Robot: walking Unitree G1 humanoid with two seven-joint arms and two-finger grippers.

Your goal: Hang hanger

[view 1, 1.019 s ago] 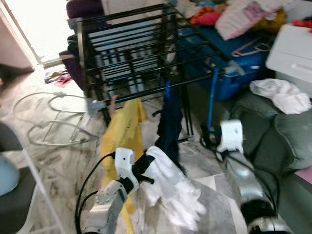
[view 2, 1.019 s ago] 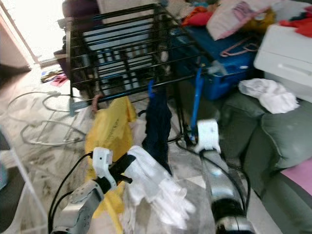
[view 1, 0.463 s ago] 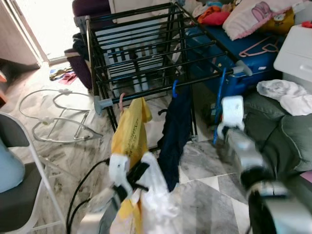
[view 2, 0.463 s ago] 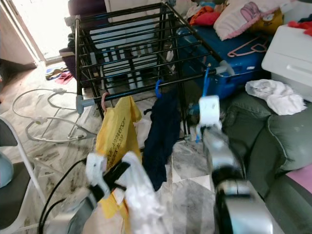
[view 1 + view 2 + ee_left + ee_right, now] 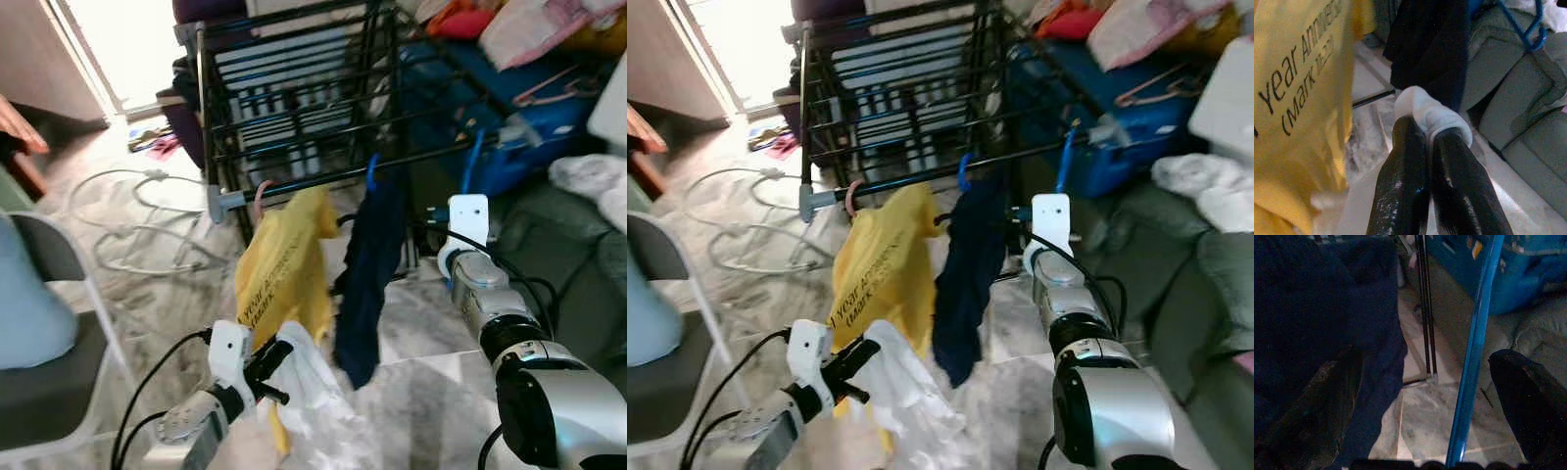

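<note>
1. Grey marbled tile floor (image 5: 147, 294) – bright daylight falls on it from a doorway at the far left
2. Dark folding chair (image 5: 59, 362) at left
3. Grey-green sofa (image 5: 1205, 294) at right – blue bin (image 5: 1127, 147) behind it

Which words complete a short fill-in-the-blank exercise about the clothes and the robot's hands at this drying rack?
1. The garment printed with "year" is ____.
2. The left hand is shut on a ____ hanger.
3. Next to it on the black drying rack hangs a ____ garment.
4. The right hand is ____, with a blue hanger between its fingers.

Missing words: yellow; white; navy; open
</note>
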